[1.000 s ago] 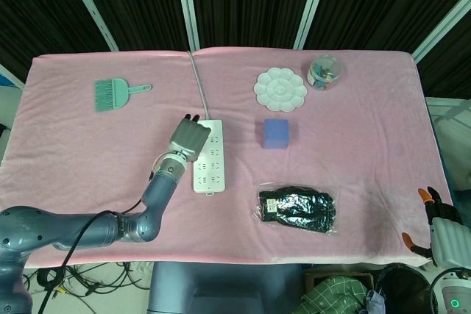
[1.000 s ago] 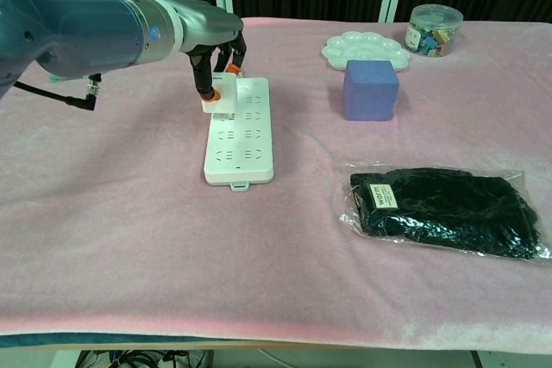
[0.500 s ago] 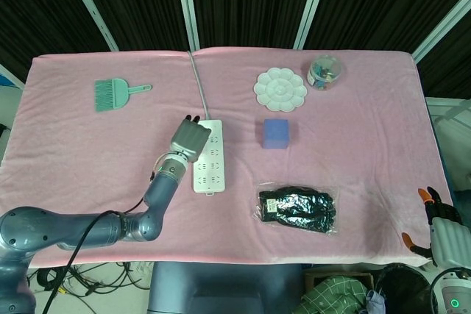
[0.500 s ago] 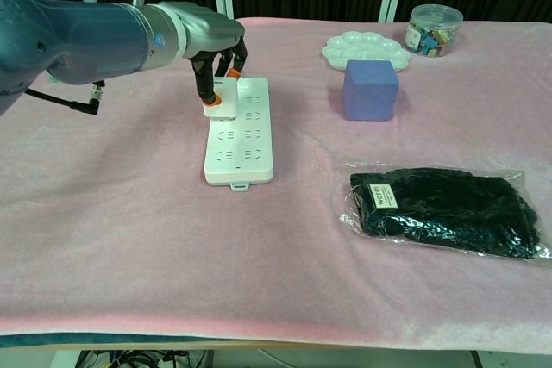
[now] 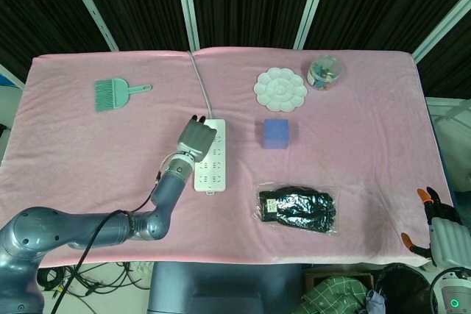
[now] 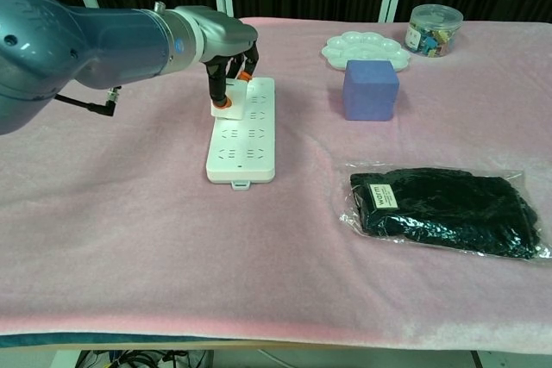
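Note:
A white power strip point(image 5: 211, 159) point(image 6: 244, 137) lies on the pink cloth, its grey cable point(image 5: 199, 86) running to the far edge. My left hand point(image 5: 196, 137) point(image 6: 226, 40) hangs over the strip's far left part and pinches a small white plug point(image 6: 224, 107) that touches the strip's top. In the head view the hand hides the plug. My right hand point(image 5: 439, 227) sits off the table's near right corner, fingers apart, holding nothing.
A purple cube point(image 5: 277, 134) point(image 6: 371, 90) stands right of the strip. Behind it are a white flower-shaped palette point(image 5: 280, 88) point(image 6: 366, 47) and a clear jar of coloured bits point(image 5: 324, 72) point(image 6: 433, 29). A bag of black gloves point(image 5: 298, 209) point(image 6: 444, 208) lies near right; a green brush point(image 5: 114, 94) far left.
My left hand has shifted a little to the right with the plug, still over the strip's far left part. The right hand has not moved.

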You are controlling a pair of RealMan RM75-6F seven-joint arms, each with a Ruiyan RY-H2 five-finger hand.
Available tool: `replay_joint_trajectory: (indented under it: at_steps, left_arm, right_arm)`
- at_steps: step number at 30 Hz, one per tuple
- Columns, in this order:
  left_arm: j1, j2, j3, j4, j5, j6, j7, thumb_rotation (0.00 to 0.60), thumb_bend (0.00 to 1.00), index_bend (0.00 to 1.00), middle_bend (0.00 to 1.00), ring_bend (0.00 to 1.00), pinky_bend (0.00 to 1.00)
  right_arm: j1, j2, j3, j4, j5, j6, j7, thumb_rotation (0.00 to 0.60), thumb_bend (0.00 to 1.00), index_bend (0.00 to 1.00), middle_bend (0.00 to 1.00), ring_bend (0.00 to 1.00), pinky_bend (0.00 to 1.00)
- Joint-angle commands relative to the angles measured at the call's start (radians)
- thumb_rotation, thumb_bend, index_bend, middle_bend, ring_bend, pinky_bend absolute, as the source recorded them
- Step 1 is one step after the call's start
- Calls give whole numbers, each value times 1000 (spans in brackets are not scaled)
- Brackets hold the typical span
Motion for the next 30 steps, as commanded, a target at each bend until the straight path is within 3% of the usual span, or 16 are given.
replay_joint_trajectory:
  at_steps: [1, 14, 30]
  left_arm:
    - [-11, -11, -1, 7, -10, 1, 16, 600, 404, 575, 568, 151, 207]
    - [-42, -62, 15, 46, -47, 8, 84, 600, 407, 575, 570, 151, 207]
    - [-24, -86, 26, 103, -32, -19, 71, 600, 411, 578, 573, 160, 209]
  right_arm:
    - [0, 0, -1, -1, -1, -1, 0, 600, 198, 0, 20, 150, 107]
    - [0, 2, -3, -1, -6, -2, 4, 600, 199, 0, 20, 151, 107]
    - [0, 2, -3, -1, -7, -2, 4, 600, 199, 0, 20, 151, 107]
